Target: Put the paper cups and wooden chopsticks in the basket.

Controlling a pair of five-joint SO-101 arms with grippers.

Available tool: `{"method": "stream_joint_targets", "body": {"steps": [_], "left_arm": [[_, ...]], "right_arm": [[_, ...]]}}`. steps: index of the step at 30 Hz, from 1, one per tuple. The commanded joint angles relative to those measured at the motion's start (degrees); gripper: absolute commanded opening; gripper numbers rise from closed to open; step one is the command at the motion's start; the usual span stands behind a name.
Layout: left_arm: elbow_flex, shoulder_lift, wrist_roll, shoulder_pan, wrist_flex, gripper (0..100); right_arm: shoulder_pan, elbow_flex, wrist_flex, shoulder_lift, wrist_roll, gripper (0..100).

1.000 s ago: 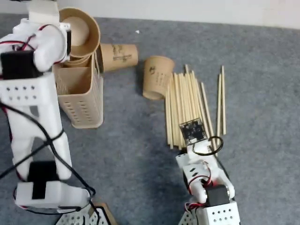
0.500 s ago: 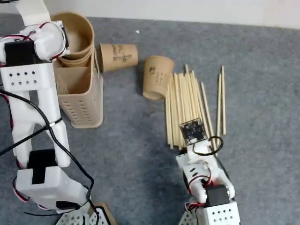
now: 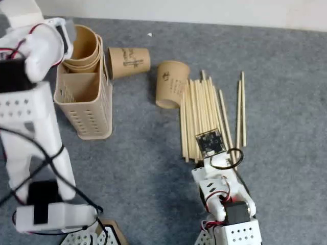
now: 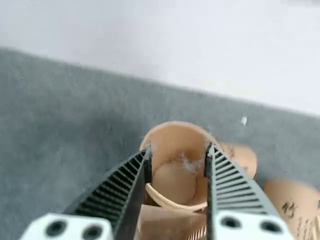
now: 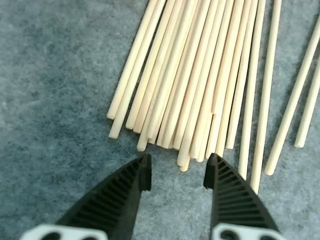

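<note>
Two loose paper cups [image 3: 130, 62] lay on the table [image 3: 286, 46] beside the basket [image 3: 87, 109], near the far-left corner; nested cups [image 3: 84, 48] sat inside it. Left wrist: left gripper [image 4: 177, 150] gaped empty, with the nested cups showing between its jaws. Right wrist: right gripper [image 5: 177, 160] gaped empty, and the chopsticks [image 5: 200, 75] ended just past its tips.

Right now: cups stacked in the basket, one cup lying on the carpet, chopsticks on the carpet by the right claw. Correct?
No. Two cups lie on the carpet, not one: the first cup beside the basket and the second cup next to the chopsticks, as the high view shows. The rest holds: stacked cups in the basket, chopsticks by the right claw.
</note>
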Motion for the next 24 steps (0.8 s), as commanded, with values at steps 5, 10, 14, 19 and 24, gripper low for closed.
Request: {"method": "stream_joint_targets", "body": {"steps": [5,10,14,19,24], "left_arm": [[-2.33,-9.89,-4.4,-0.22,16.53,20],[10.59,-11.47,-9.76,-0.92,21.63,20],[24.22,-12.44,-10.73,-0.57,21.1,20],[37.76,-21.23,-10.9,-0.48,20.48,20],[51.38,-37.23,-16.97,-0.84,13.89,20]], "right_arm": [[0.57,-0.48,-0.48,-0.22,-0.35,19.0],[0.57,-0.84,1.27,-0.22,-0.35,19.0],[0.66,-1.27,1.45,-0.13,-0.18,19.0],[0.57,-8.66,3.3,0.4,0.79,19.0],[0.48,-20.18,3.56,14.02,0.97,19.0]]}}
